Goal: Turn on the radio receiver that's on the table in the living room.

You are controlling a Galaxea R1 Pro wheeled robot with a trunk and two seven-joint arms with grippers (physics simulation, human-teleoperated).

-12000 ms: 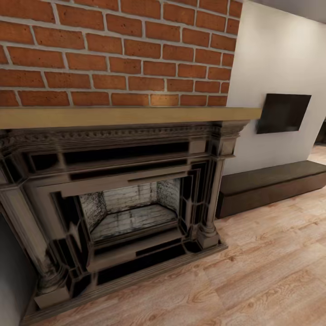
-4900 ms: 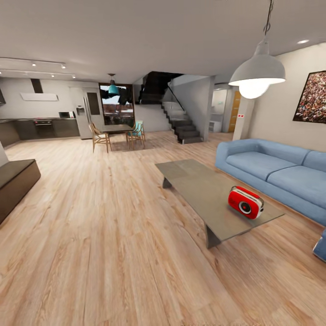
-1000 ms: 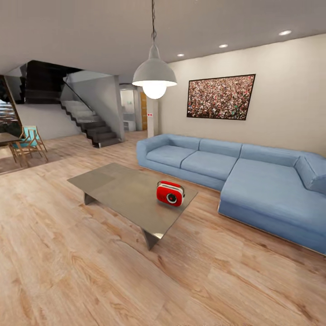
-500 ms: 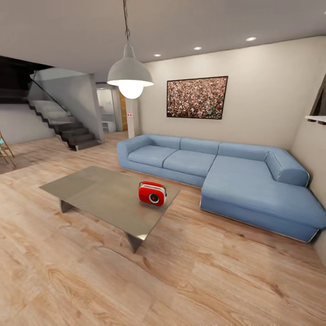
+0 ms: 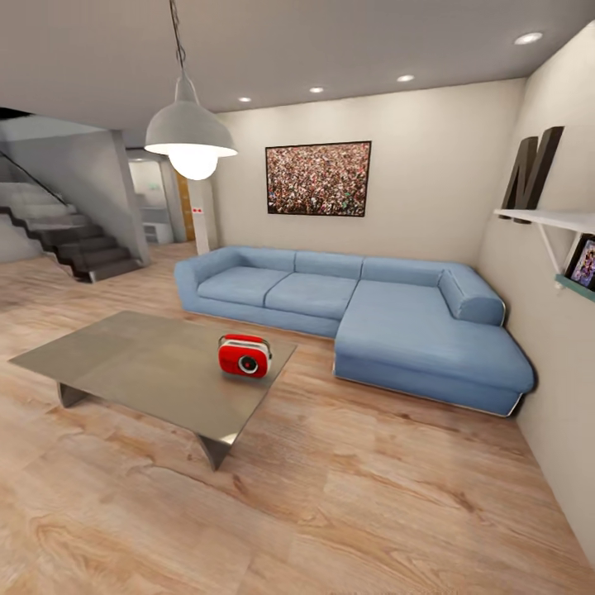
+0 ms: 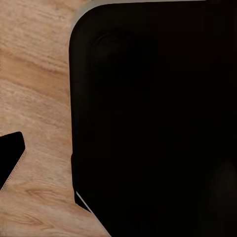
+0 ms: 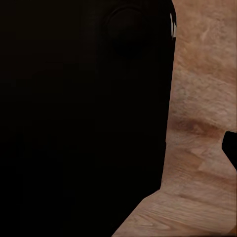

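Observation:
The red radio receiver [image 5: 245,356] stands upright on the grey-taupe table [image 5: 124,364], near the table's right end, with its round dial facing me. It is some way ahead and left of centre in the head view. In the left wrist view a dark tip, perhaps a finger [image 6: 11,155], pokes in at the edge over the wood floor, beside a large black part of the robot [image 6: 153,118]. The right wrist view has a similar dark tip [image 7: 231,148] next to a black mass [image 7: 84,118]. Neither view shows how the jaws stand.
A blue sectional sofa [image 5: 364,314] runs behind and to the right of the table. A white dome lamp [image 5: 190,136] hangs above the table, and a crowd picture [image 5: 318,178] is on the far wall. Stairs [image 5: 74,240] rise at far left. A wall shelf [image 5: 549,219] juts out at right.
The camera has swung to the right: radio, table, sofa and lamp all sit further left in the picture, and the right wall with its shelf has come into view.

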